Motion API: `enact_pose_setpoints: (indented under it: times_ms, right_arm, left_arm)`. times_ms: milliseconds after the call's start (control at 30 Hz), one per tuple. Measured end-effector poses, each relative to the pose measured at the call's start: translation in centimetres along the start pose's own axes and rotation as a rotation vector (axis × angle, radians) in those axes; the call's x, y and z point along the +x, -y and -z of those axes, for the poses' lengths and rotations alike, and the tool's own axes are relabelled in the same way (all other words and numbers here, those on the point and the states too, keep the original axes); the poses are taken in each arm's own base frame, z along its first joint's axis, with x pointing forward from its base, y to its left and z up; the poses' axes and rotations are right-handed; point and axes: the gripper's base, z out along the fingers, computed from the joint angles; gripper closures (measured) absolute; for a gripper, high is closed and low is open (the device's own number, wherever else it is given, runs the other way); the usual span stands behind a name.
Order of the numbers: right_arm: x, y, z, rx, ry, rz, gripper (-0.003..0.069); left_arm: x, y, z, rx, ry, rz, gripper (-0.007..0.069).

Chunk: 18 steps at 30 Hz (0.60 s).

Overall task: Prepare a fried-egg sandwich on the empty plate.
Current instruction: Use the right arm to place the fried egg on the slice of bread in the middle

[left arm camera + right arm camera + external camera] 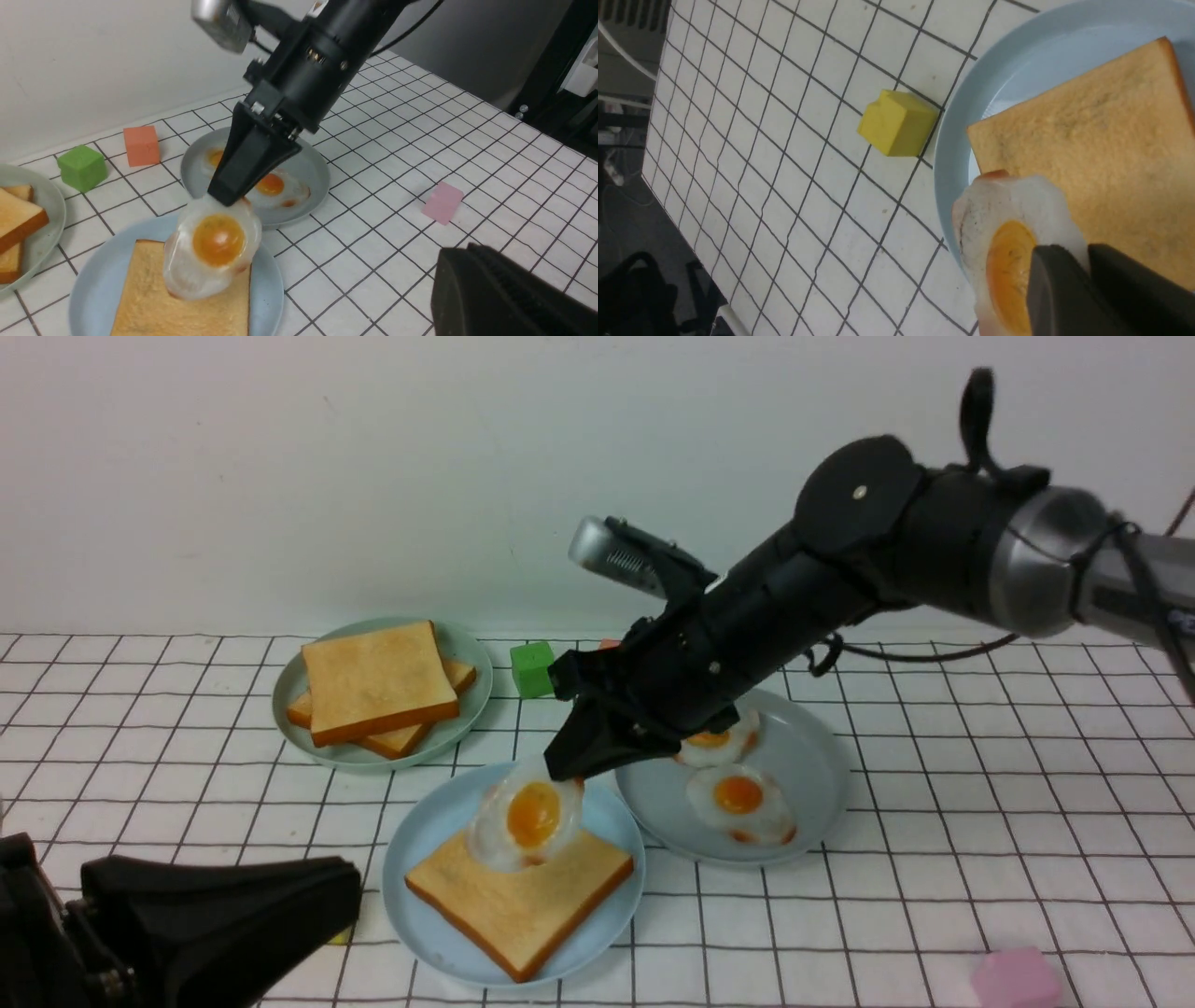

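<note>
Behind, a white wall point(280, 476) meets the gridded tabletop point(980, 859) bearing the sky-blue plate point(425, 845).

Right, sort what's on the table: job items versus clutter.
Job: fried egg in the right fingers; toast slice on the sky-blue plate; spare toast on the green plate.
Clutter: green cube; orange cube; pink block; yellow block; two eggs on the grey plate.

Bright even lighting, soft shadows, slight blur
</note>
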Motion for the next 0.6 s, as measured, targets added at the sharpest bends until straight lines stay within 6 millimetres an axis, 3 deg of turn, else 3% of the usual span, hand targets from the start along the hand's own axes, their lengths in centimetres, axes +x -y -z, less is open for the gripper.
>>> enact_pose_setpoints:
  times_ms: [167,367,600]
  right_arm:
    - [0.0,1.9,-2.7,-0.033,-0.004,-0.089,0.0582]
    - [0.3,2.9,-3.9,-0.032,-0.025,-0.141,0.0555]
    - [0.6,4.0,-3.9,0.031,-0.062,-0.107,0.0299]
  left_arm:
    - [0.0,0.0,0.0,-0.001,0.000,-0.003,0.0634]
    - [0.0,0.0,0.0,-0.001,0.000,-0.003,0.0634]
    - [0.1,0.0,0.0,-0.001,-0.012,-0.003,0.0634]
